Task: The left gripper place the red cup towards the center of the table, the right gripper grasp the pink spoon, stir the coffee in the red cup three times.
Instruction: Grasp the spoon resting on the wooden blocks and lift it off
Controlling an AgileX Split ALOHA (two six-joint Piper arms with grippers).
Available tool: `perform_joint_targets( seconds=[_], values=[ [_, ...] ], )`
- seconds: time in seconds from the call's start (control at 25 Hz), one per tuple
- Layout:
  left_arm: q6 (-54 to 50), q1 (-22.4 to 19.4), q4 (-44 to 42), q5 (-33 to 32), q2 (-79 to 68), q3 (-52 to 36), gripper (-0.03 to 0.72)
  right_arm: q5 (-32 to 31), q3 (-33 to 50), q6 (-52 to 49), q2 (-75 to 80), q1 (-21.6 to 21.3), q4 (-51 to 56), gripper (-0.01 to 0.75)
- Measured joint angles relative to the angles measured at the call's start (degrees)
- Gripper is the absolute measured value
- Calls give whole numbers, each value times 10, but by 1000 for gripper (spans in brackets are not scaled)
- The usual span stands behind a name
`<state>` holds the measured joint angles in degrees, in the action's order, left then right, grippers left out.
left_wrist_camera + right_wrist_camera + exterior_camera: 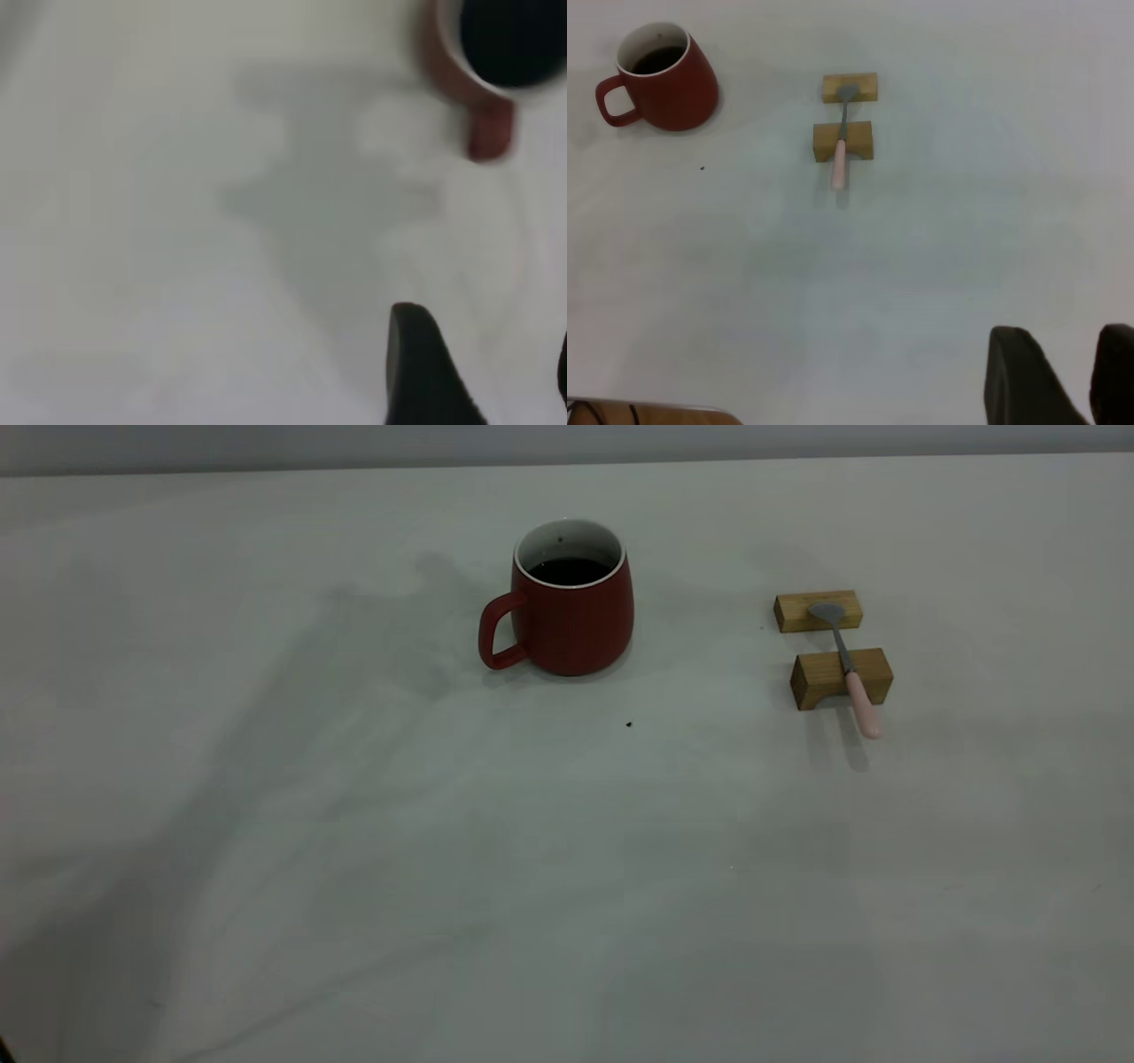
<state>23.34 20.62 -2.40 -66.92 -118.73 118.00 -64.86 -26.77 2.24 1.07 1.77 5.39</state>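
The red cup [571,615] stands upright on the table [354,824] at the far middle, handle pointing left, with dark coffee [570,570] inside. The pink spoon [849,669] lies across two wooden blocks to the cup's right, bowl on the far block, pink handle jutting over the near one. No arm shows in the exterior view. In the left wrist view my left gripper [487,354] is open and empty, hovering short of the cup [447,75] on its handle side. My right gripper [1067,354] is open and empty, well back from the spoon [840,150] and the cup [669,84].
The far wooden block [818,611] and the near one [842,677] hold the spoon off the table. A tiny dark speck [629,724] lies in front of the cup. A brown edge with cables [656,414] shows in the right wrist view.
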Motion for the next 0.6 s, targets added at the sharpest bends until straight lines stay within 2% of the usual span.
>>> perform_joint_targets(
  seconds=[0.16,0.28,0.4,0.6],
  values=[
    [-94,0,-22,0,122,-7,443,0,0,0,0,0,0,237],
    [-133,0,-23,0,218,-54,443,0,0,0,0,0,0,237],
    [-172,0,-23,0,316,-137,443,0,0,0,0,0,0,237],
    [-212,0,-23,0,462,-324,443,0,0,0,0,0,0,237]
  ],
)
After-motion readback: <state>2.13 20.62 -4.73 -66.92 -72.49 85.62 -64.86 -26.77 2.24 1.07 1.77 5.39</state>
